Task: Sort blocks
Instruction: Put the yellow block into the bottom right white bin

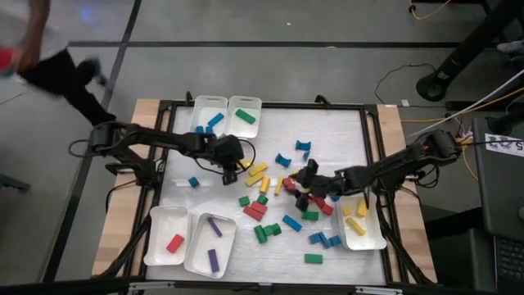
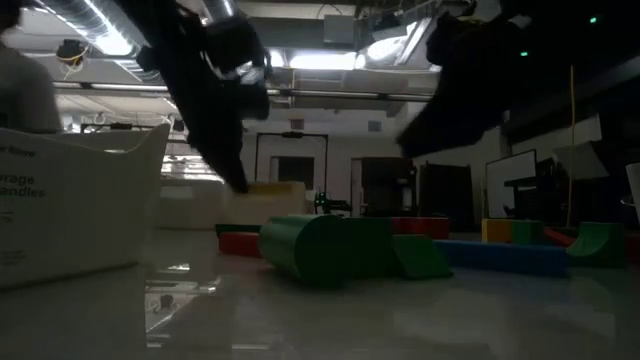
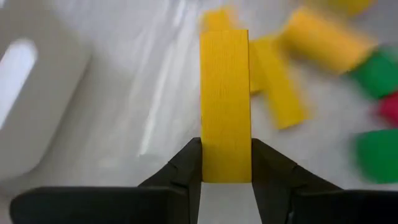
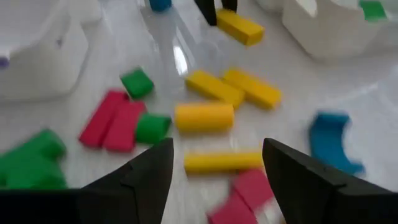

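Many small blocks in red, yellow, blue and green lie scattered over the middle of the white table. My left gripper is left of the pile, shut on a yellow bar. My right gripper hovers open over the right part of the pile. In the right wrist view its fingers stand on either side of a yellow bar and a red block, touching neither. The same view shows the left gripper's bar farther off. My left gripper pinches the yellow bar by its near end between the two fingers, one on each long side. The fingers lie along the bar, which sticks straight out ahead of them. Whether its far end touches the table I cannot tell.
Five white trays ring the pile. Two sit at the far edge, with blue blocks and a green one. Two are near left, with a red block and purple bars. One at the right has yellow blocks. A person moves beyond the far left corner.
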Tool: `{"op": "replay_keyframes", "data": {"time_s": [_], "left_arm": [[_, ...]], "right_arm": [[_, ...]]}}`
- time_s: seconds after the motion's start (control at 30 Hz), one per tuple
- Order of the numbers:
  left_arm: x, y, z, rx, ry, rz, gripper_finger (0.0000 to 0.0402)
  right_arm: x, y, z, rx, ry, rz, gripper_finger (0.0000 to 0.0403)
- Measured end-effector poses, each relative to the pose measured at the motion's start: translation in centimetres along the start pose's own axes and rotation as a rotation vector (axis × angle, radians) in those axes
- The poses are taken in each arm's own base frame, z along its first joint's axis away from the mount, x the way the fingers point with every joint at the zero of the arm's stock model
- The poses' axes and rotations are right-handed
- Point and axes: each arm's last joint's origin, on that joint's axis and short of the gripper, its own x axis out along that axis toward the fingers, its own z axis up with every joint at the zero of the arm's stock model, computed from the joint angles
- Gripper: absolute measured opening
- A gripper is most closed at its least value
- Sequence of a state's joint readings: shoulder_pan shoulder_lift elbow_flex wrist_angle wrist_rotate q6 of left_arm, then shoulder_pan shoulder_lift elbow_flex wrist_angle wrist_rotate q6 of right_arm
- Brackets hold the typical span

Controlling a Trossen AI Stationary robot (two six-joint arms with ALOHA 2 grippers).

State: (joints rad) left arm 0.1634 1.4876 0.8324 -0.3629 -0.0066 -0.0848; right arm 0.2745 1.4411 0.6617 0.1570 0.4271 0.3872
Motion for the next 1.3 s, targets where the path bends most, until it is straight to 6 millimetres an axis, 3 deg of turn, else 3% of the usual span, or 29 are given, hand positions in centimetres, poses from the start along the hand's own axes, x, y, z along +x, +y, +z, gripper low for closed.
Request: {"op": "replay_keyframes", "data": {"time_s": [0.27, 0.5, 0.87, 1.13, 1.3], "left_arm": [[-1.4, -3.1, 1.3, 0.037, -0.162, -0.189, 0.0093], [-1.8, -5.3, 1.2, 0.04, -0.153, -0.404, 0.0094], [-2.1, -5.9, 1.5, 0.008, -0.145, -0.586, 0.0098], [-2.5, -6.3, 2.2, 0.034, -0.217, -0.672, 0.0098], [-2.5, -6.3, 2.3, 0.035, -0.224, -0.674, 0.0099]], "right_arm": [[3.2, 1.1, -0.3, -0.071, -0.158, 0.025, 0.0246], [4.4, 2.3, 0.8, -0.339, -0.27, 0.051, 0.0246], [4.3, 4.2, 3.9, -0.719, -0.368, 0.207, 0.0246], [4.4, 4.4, 4.3, -0.747, -0.343, 0.211, 0.0239], [4.4, 4.4, 4.4, -0.743, -0.351, 0.209, 0.019]]}}
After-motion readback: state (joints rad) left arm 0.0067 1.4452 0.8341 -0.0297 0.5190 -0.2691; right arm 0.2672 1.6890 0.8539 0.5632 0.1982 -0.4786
